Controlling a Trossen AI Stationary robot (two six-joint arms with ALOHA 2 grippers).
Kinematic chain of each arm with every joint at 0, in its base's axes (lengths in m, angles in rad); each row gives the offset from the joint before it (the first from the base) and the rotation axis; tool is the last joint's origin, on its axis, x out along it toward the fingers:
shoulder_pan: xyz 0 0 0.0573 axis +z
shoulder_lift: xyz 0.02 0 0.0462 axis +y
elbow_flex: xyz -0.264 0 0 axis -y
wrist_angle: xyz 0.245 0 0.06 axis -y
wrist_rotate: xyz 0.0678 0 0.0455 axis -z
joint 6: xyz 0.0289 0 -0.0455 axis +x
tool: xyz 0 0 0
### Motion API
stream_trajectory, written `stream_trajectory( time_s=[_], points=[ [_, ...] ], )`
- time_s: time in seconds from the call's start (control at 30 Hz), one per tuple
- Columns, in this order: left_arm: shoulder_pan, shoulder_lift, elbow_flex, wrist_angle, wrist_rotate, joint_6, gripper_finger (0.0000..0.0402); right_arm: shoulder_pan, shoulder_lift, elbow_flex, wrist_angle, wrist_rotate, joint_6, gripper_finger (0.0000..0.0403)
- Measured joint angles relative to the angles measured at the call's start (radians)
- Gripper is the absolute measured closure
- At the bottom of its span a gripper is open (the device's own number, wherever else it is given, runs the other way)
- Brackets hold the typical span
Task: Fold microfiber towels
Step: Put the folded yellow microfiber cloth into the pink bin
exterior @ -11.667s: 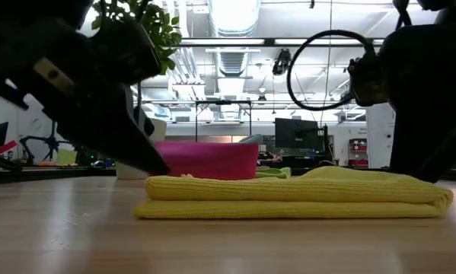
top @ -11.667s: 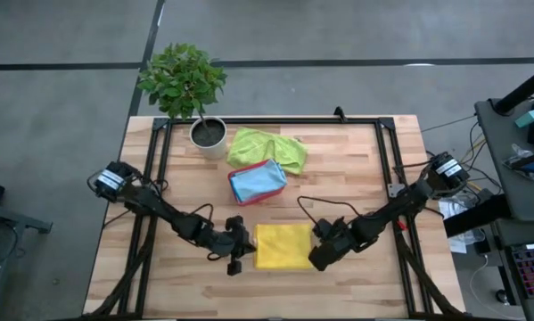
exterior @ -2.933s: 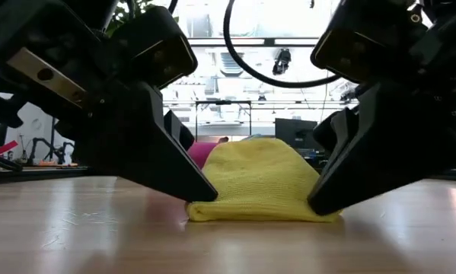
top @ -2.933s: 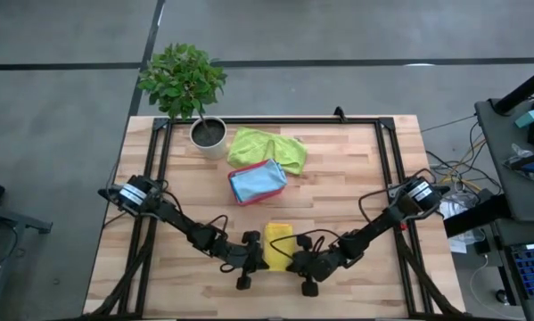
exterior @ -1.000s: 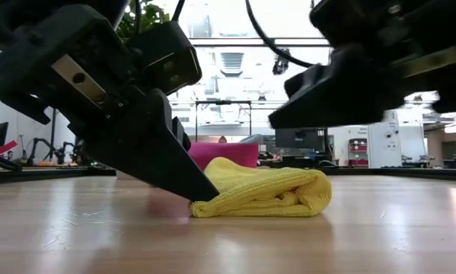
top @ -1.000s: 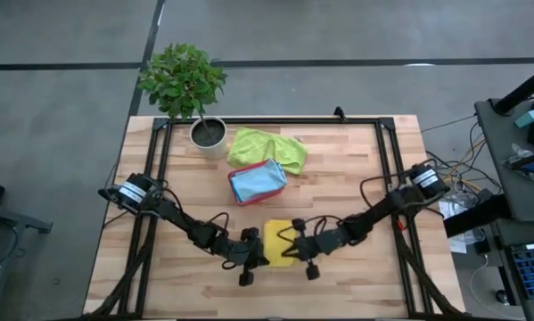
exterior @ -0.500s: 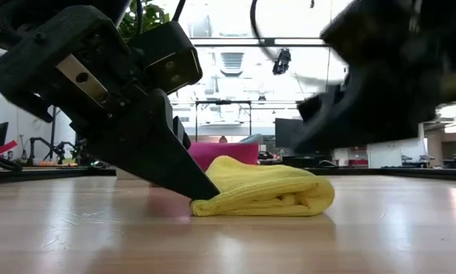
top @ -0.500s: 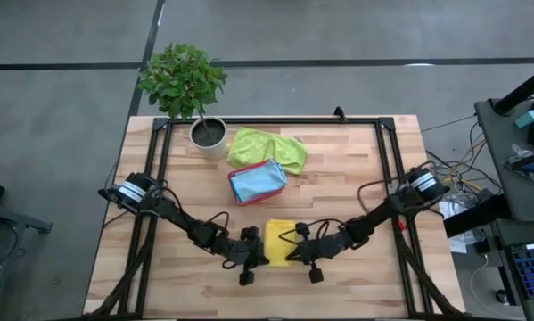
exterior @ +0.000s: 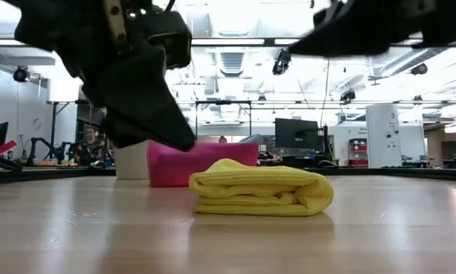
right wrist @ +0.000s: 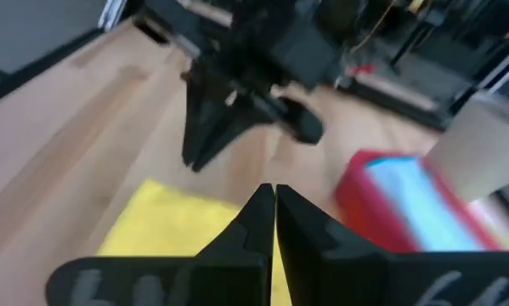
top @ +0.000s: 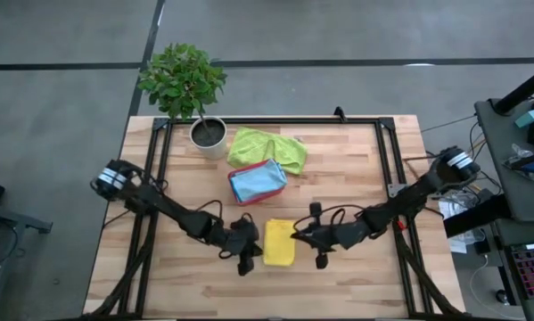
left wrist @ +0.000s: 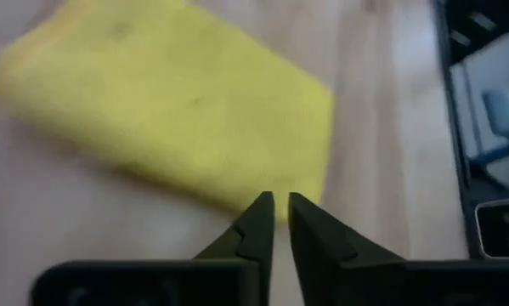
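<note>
A folded yellow towel (top: 278,242) lies flat on the wooden table near its front edge; in the low view (exterior: 262,189) its rounded fold faces right. My left gripper (top: 253,242) hovers shut just left of it, raised off the wood (exterior: 183,141), its tips short of the towel's edge (left wrist: 279,208). My right gripper (top: 300,236) is shut and lifted above the towel's right side (right wrist: 274,200). A lime green towel (top: 267,150) lies crumpled at the back. A teal-blue towel (top: 259,178) sits in a pink tray (exterior: 201,161).
A potted plant (top: 209,134) stands at the back left, next to the green towel. Black frame rails (top: 384,169) run along the table's sides and back. Bare wood lies left and right of the yellow towel along the front edge.
Both grippers have risen off the yellow towel. My left gripper has pulled its tips away from the towel's lower left edge, going up and a little toward the left. My right gripper has lifted and drawn back toward the right. The towel stays folded in place.
</note>
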Motion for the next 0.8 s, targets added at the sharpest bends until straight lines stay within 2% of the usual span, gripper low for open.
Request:
stream_trajectory(
  time_s=[0.2,0.33,0.43,0.57,0.8],
  points=[
    [0.066,-0.049,0.004,-0.018,-0.011,-0.384,0.0305,-0.020,-0.138,-0.025,-0.024,0.017,-0.097,0.0394],
    [0.086,-0.036,0.011,-0.016,-0.042,-0.448,0.0251,-0.032,-0.210,-0.039,-0.053,0.018,-0.125,0.0394],
    [0.106,-0.017,0.013,-0.050,-0.052,-0.569,0.0221,-0.036,-0.249,-0.043,-0.069,0.017,-0.172,0.0394],
    [0.117,0.004,0.014,-0.050,-0.067,-0.651,0.0211,-0.037,-0.313,-0.043,-0.078,0.018,-0.209,0.0394],
    [0.109,0.051,0.073,-0.111,-0.089,-0.689,0.0210,-0.038,-0.390,-0.044,-0.167,0.017,-0.223,0.0394]
  ],
)
